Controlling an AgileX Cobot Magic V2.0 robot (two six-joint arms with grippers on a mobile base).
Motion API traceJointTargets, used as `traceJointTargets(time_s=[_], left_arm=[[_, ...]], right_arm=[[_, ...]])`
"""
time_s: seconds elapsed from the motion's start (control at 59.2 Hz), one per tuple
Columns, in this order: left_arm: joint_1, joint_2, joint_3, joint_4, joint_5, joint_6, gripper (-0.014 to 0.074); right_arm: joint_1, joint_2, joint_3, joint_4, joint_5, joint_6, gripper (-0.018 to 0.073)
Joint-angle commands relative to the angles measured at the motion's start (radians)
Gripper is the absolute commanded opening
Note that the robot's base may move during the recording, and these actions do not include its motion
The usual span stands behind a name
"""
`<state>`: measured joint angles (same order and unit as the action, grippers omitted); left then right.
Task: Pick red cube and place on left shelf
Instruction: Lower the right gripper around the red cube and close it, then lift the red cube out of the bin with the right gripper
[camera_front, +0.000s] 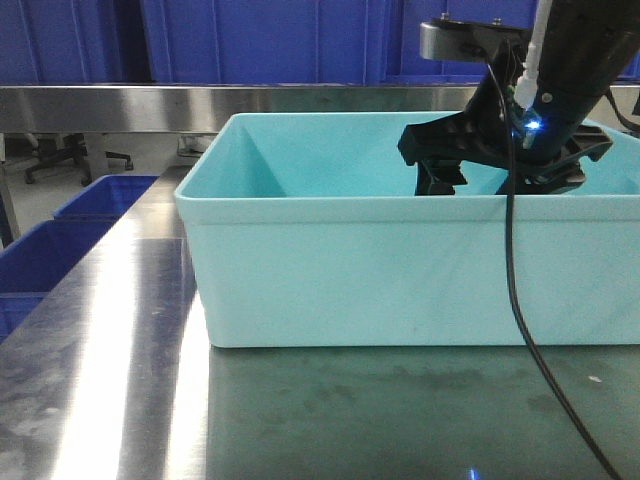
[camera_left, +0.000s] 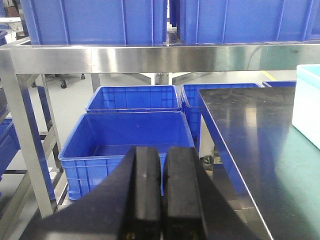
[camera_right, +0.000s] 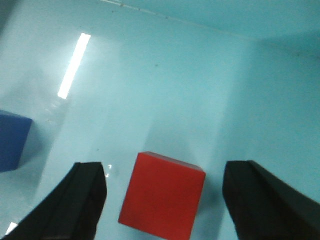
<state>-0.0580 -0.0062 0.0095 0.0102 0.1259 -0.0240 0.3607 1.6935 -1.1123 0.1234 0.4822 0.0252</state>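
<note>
Red cube (camera_right: 162, 195) sits on the floor of a turquoise bin (camera_front: 400, 290), squarely between the spread-apart fingers of the right gripper (camera_right: 167, 202), which reaches in from above with a gap on each side. A blue cube (camera_right: 12, 140) lies well apart to one side; only the bin walls would hem a lift. The left gripper (camera_left: 161, 200), fingers pressed together and empty, hangs beyond the steel surface (camera_front: 120, 350) edge, so the right arm is nearer.

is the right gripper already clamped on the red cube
No, the right gripper is open, its fingers standing clear on either side of the red cube.
</note>
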Motion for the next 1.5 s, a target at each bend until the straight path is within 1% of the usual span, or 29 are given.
traceJointTargets(time_s=[0.0,0.456,0.574,0.624,0.675,0.793,0.878,0.945,1.148,1.35,1.485], left_arm=[[-0.005,-0.02,0.023,-0.004,-0.087,-0.001,0.0102],[-0.005,-0.02,0.023,-0.004,-0.087,-0.001,0.0102],[-0.005,-0.02,0.023,-0.004,-0.087,-0.001,0.0102],[-0.005,-0.02,0.023,-0.004,-0.087,-0.001,0.0102],[-0.005,-0.02,0.023,-0.004,-0.087,-0.001,0.0102],[-0.005,-0.02,0.023,-0.004,-0.087,-0.001,0.0102],[-0.005,-0.02,0.023,-0.004,-0.087,-0.001,0.0102],[-0.005,-0.02,0.023,-0.004,-0.087,-0.001,0.0102],[-0.005,-0.02,0.023,-0.004,-0.087,-0.001,0.0102],[-0.005,-0.02,0.023,-0.004,-0.087,-0.001,0.0102],[-0.005,-0.02,0.023,-0.004,-0.087,-0.001,0.0102]], right_arm=[[-0.006,-0.038,-0.033,-0.009,-0.054,-0.006,0.0593],[-0.006,-0.002,-0.033,-0.009,-0.051,-0.006,0.0592],[-0.006,-0.002,-0.033,-0.009,-0.055,-0.006,0.0566],[-0.006,-0.002,-0.033,-0.009,-0.058,-0.006,0.0526],[-0.006,-0.003,-0.04,-0.009,-0.056,-0.006,0.044],[-0.005,-0.02,-0.082,-0.009,-0.036,-0.006,0.0174],[-0.001,-0.046,-0.119,-0.009,-0.033,-0.006,0.0038],[0.0,-0.082,-0.151,-0.009,-0.033,-0.006,0.0068],[0.0,-0.211,-0.197,-0.009,-0.081,-0.006,0.0065],[0.002,-0.38,-0.184,-0.011,-0.082,-0.006,0.0065],[0.008,-0.5,-0.128,-0.016,-0.057,-0.006,0.0065]])
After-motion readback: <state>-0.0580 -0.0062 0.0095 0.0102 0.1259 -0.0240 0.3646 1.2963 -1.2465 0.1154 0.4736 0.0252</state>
